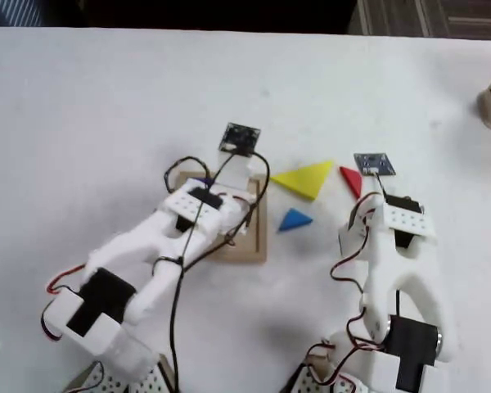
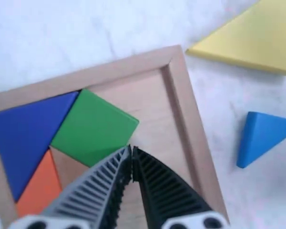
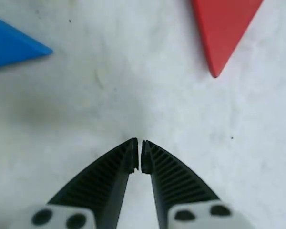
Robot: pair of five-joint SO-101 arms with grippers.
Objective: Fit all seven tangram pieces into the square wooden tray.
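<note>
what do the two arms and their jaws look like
The left arm and right arm are white plastic shells with black motor blocks, looped with black and red cables. Each wrist carries a small dark circuit board. The jaws are dark, ribbed and pointed, on white bases with round holes.

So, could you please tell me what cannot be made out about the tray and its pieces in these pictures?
High view: the left arm covers most of the tray, so its pieces cannot be counted there.
Left wrist view: the left gripper and the picture's edge hide part of the tray floor; the orange piece is cut off, shape unclear.
Right wrist view: the red triangle is cut by the edge.
</note>
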